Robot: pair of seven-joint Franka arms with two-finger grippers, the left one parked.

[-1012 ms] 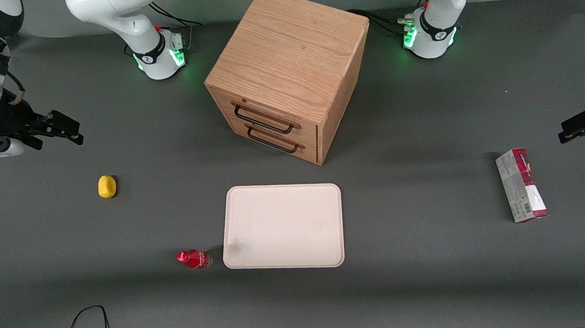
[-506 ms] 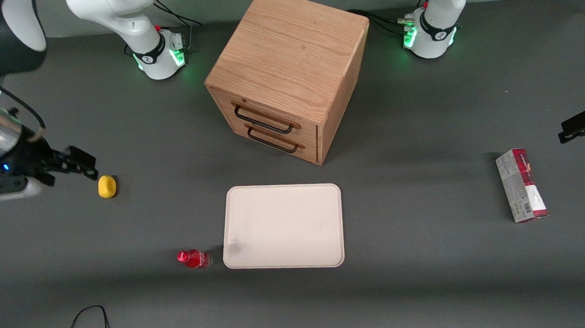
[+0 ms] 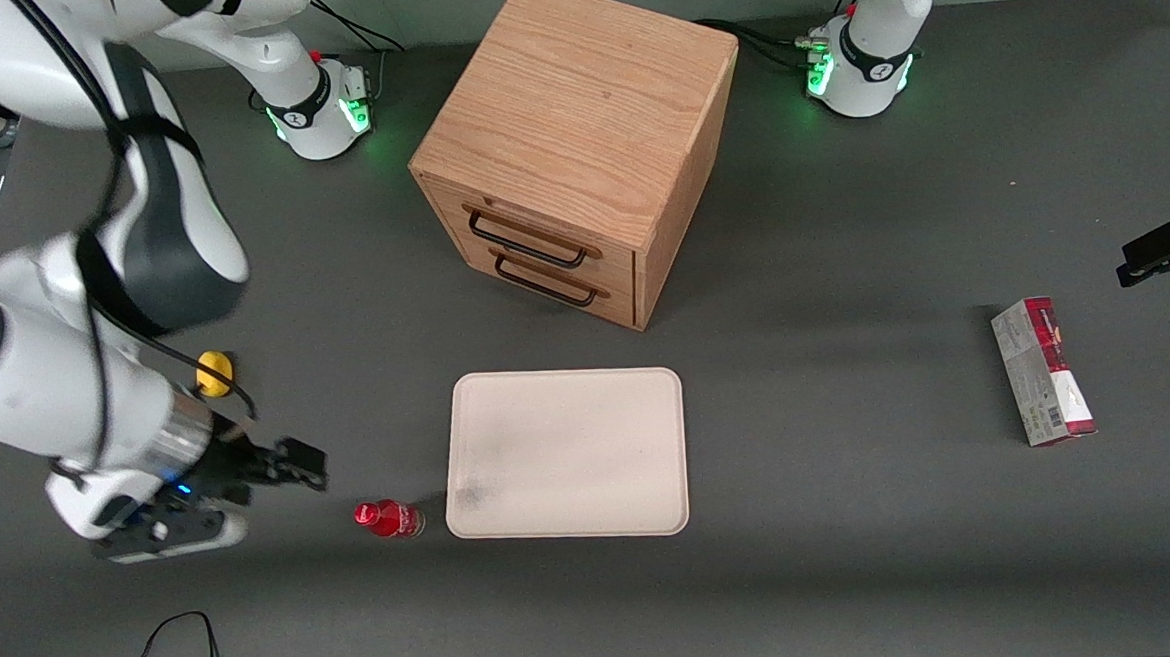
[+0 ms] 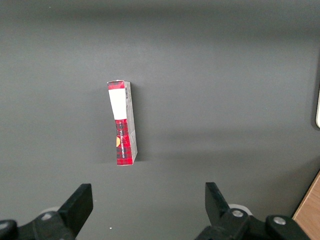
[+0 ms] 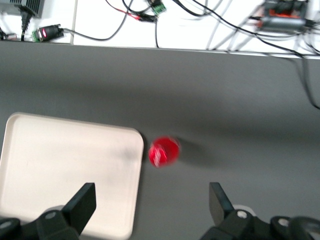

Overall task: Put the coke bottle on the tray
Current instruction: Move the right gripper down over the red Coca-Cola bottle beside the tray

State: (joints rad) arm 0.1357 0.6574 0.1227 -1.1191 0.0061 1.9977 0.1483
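Coke bottle [image 3: 387, 518] stands upright on the tabletop [image 3: 857, 555], just beside the tray [image 3: 567, 454]. Gripper [image 3: 304, 467] is spread, empty, nearby. You centre over the cap, then descend straight.

The right arm's pincer [image 3: 302, 466] hovers high, fingers spread.

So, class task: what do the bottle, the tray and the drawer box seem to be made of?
Bottle: clear glossy plastic, probably, with red cap. Tray: matte cream, perhaps plastic or pulp. Drawer box: grained wood, dark handles, likely metal. The open hand hovers beside the bottle.
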